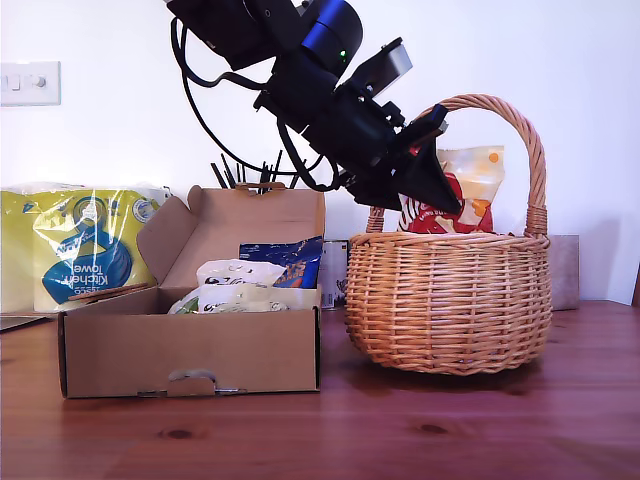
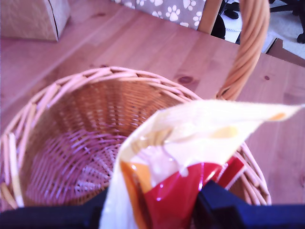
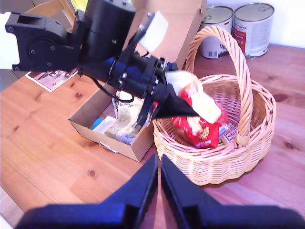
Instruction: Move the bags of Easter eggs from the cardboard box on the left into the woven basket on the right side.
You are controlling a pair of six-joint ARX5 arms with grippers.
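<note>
My first gripper (image 1: 440, 195) is shut on the orange-red and cream bag of Easter eggs (image 1: 472, 185), holding it inside the arch of the handle, just above the woven basket (image 1: 450, 300). In the first wrist view the bag (image 2: 176, 157) hangs between the dark fingers (image 2: 224, 205) over the basket's hollow (image 2: 71, 143), where no other bag shows. The cardboard box (image 1: 190, 350) stands open at the exterior view's left, holding a cream bag (image 1: 235, 272) and a blue bag (image 1: 290, 260). My second gripper (image 3: 158, 160) is shut and holds nothing, high above the table in front of the box (image 3: 86, 119) and basket (image 3: 214, 162).
A yellow-and-blue kitchen towel pack (image 1: 80, 250) stands behind the box at the exterior view's left. Two tins (image 3: 238, 26) sit behind the basket. A small grey box (image 1: 565, 270) is at the exterior view's right, and a leaflet (image 3: 52, 76) lies by the carton.
</note>
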